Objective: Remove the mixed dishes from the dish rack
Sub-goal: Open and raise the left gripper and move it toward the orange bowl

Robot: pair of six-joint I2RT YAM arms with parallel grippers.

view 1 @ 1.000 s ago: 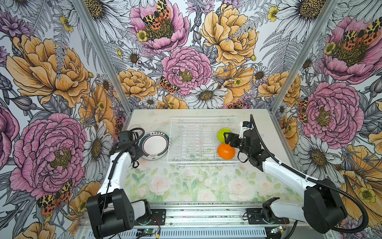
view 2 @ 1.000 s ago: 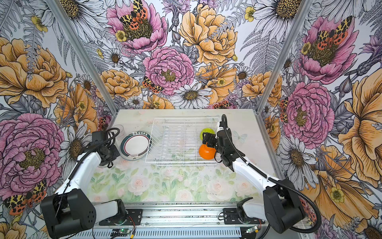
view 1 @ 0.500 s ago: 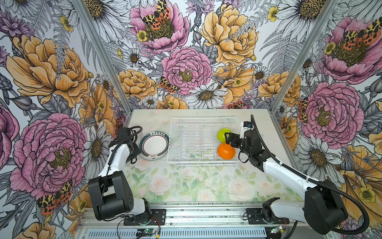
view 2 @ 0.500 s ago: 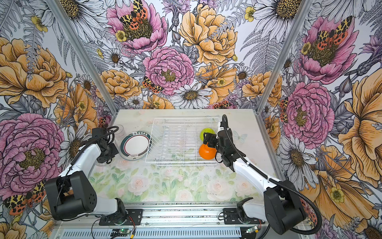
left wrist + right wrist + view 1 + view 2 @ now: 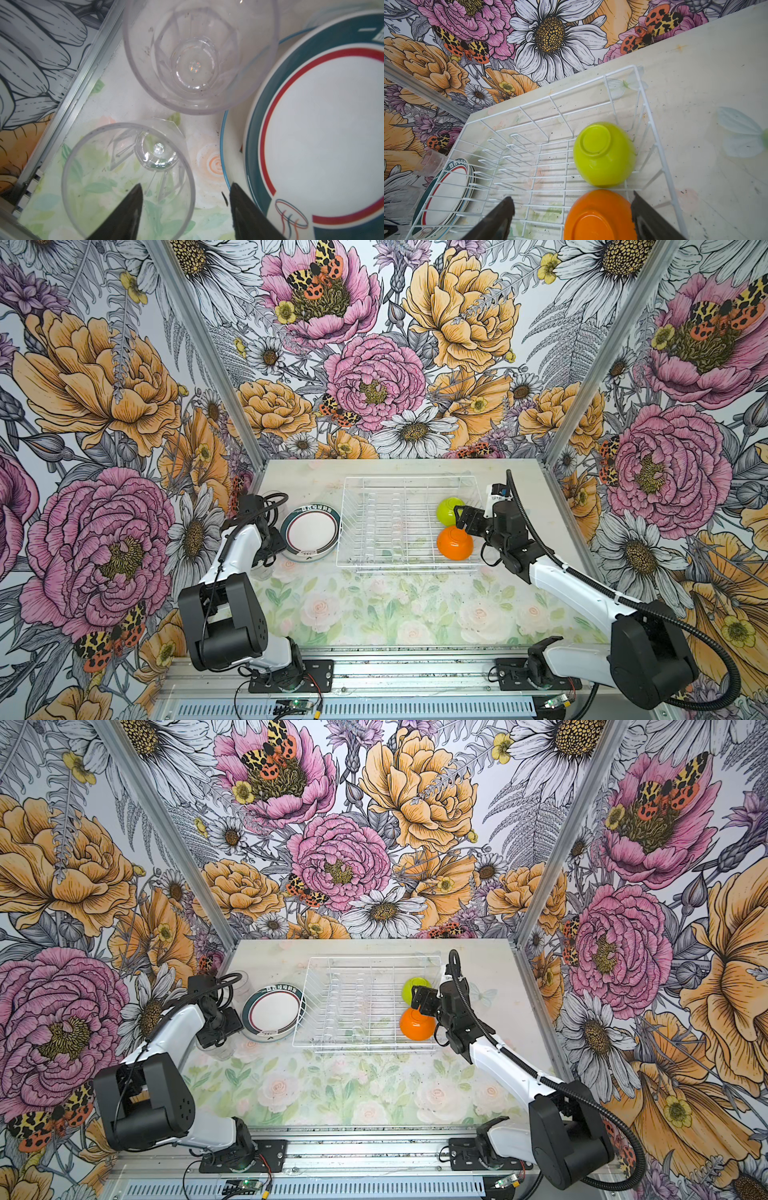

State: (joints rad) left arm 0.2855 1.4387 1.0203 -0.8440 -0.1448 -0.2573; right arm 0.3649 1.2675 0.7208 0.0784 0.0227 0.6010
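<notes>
The white wire dish rack (image 5: 409,478) (image 5: 374,959) (image 5: 550,96) holds two upside-down bowls at its right end, a lime-green bowl (image 5: 449,510) (image 5: 415,988) (image 5: 604,153) and an orange bowl (image 5: 455,543) (image 5: 417,1025) (image 5: 600,216). My right gripper (image 5: 463,518) (image 5: 419,1000) (image 5: 572,199) hangs open just above the orange bowl. The teal-and-red rimmed plate (image 5: 311,533) (image 5: 274,1017) (image 5: 322,124) lies on the table left of the rack, stacked on another plate. Two clear tumblers (image 5: 128,176) (image 5: 199,56) stand upright beside it. My left gripper (image 5: 186,187) (image 5: 218,1036) is open, its jaws astride the nearer tumbler's rim.
The metal frame rail (image 5: 68,99) and the floral wall run close to the left of the tumblers. In the right wrist view a tumbler (image 5: 432,162) shows beyond the plate (image 5: 446,195). The flowered mat (image 5: 374,605) covers the table's front.
My left gripper has gone from shut to open over the nearer tumbler, and the left arm's base link has swung round. The right arm and both bowls have not moved.
</notes>
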